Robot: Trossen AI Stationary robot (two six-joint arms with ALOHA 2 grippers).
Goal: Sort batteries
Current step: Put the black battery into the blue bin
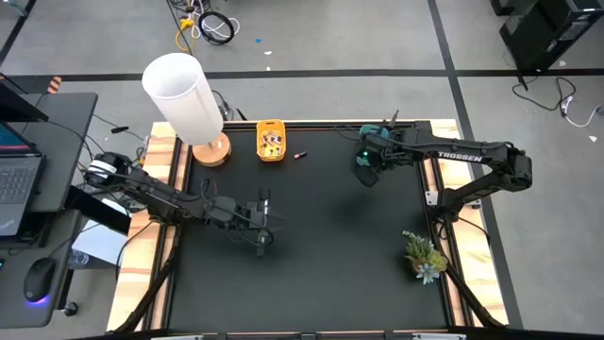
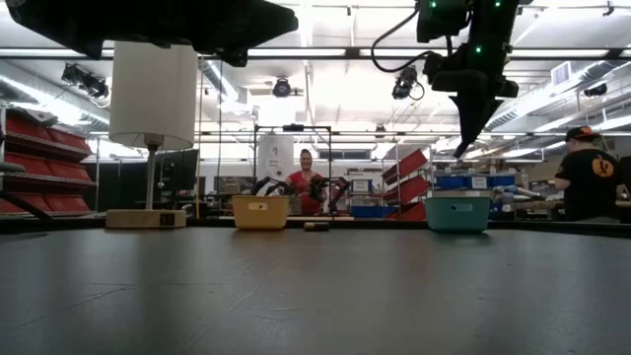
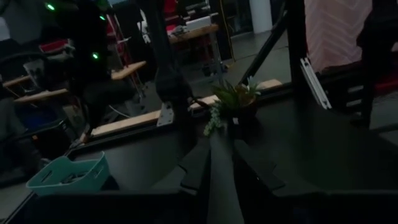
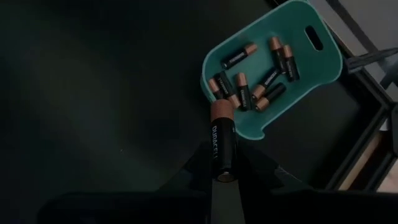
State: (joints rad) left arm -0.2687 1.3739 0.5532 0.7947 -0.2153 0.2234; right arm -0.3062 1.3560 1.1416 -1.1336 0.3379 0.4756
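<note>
Dark copper-topped battery [image 4: 222, 148] sitting pinched in right gripper [image 4: 222, 177], hanging above teal bin [image 4: 273, 65] near table's far right corner; releasing off-centre risks bouncing past rim. Left gripper [image 1: 262, 225] idling mid-table, fingers closed, empty

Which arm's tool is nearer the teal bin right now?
Right. The right tool, shut on a battery, hangs just above the teal bin; the left tool sits at mid-table, well away.

Desk [image 1: 311, 255] black, pale wood edges. Bins: one yellow [image 1: 271, 141], one teal [image 4: 292, 74]. Batteries [image 4: 258, 78] in teal bin black with copper ends; same for battery [image 4: 222, 142] in right claw [image 4: 225, 180]. Lamp [image 1: 185, 99] shade white.
</note>
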